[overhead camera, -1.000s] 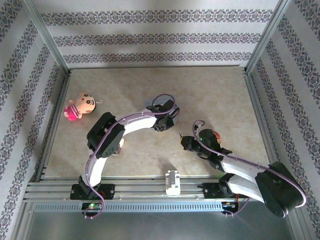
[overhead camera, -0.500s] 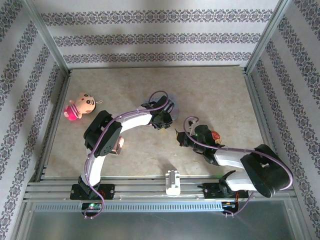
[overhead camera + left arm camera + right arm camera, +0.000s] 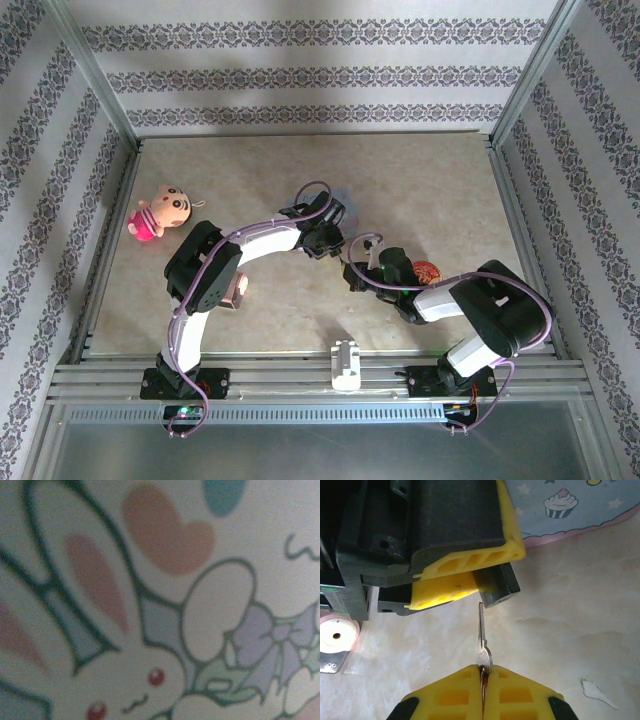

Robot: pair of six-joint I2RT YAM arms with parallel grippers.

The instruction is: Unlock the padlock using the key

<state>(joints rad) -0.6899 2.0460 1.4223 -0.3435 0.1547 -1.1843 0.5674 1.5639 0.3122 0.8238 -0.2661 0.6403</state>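
Right tool point(image 3: 482, 672), pinched shut on the key point(image 3: 482, 630), has swung left across the desk point(image 3: 430, 190) to the left tool point(image 3: 490, 571) clamping the padlock point(image 3: 496, 585) (key tip right at lock body, contact unclear), so insertion looks next.

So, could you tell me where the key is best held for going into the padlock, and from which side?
Grip the key by its wide head, squeezing its two flat faces, coming from the end away from the padlock. Its thin blade points at the lock and must stay free. The right gripper holds it just so.
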